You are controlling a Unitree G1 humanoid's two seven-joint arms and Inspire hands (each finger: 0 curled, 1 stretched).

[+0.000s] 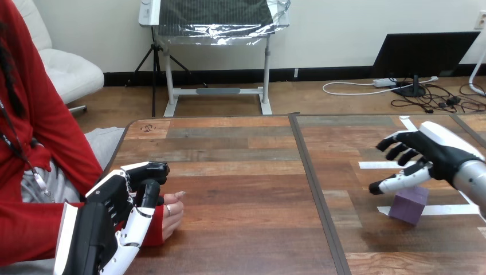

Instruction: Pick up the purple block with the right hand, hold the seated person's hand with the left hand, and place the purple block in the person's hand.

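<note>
Right robot hand [428, 150] is hovering released just above the purple block [408, 205] on the bench [240, 172], while left robot hand [117, 215] is overlapping the person's hand [171, 216], grip I cannot tell.

**A:** How is the light?

**B:** Bright and even, seemingly from above. The brown wooden plank table [240, 172] has a soft, pale sheen toward its far edge.

**A:** Shadows?

**B:** Faint and soft-edged, close beneath things. One sits at the base of the purple cube-shaped block [408, 204], another under the person's hand [171, 215]. The right hand [438, 146] has the brightest surface, its white shell.
</note>
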